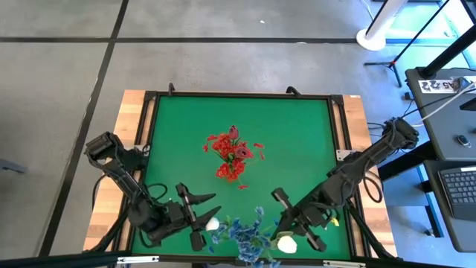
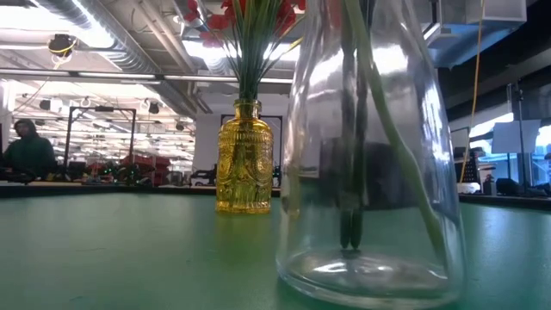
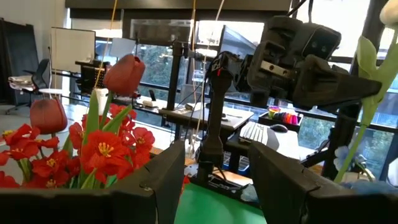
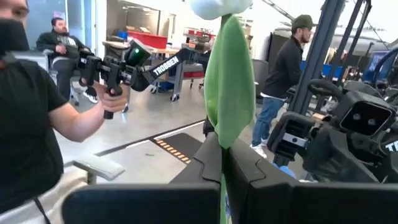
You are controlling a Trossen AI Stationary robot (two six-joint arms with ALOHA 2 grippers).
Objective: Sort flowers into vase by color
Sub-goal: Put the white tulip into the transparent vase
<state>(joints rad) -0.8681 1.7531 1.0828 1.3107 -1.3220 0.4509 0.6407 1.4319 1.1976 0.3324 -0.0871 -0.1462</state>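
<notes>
A green table [image 1: 297,141] sits under two dark robot arms that reach in from the near corners. At its middle, a yellow glass vase [image 2: 245,158] holds a bunch of red flowers [image 1: 232,155], sprays and a couple of closed red buds. Near the front edge stands a clear glass vase [image 2: 370,172] with blue flowers [image 1: 245,234] in it, their green stems visible through the glass. The right gripper [image 1: 294,222] is beside this clear vase, its fingers pressed together on the green stem of a white flower [image 1: 286,243], leaf and pale bud rising straight up from the pinch. The left gripper [image 1: 195,216] hovers on the vase's other side, fingers spread and holding nothing, with another white bud [image 1: 213,223] just beside it. Beyond the table, a person's hand [image 4: 112,93] grips a handheld controller [image 4: 134,65].
</notes>
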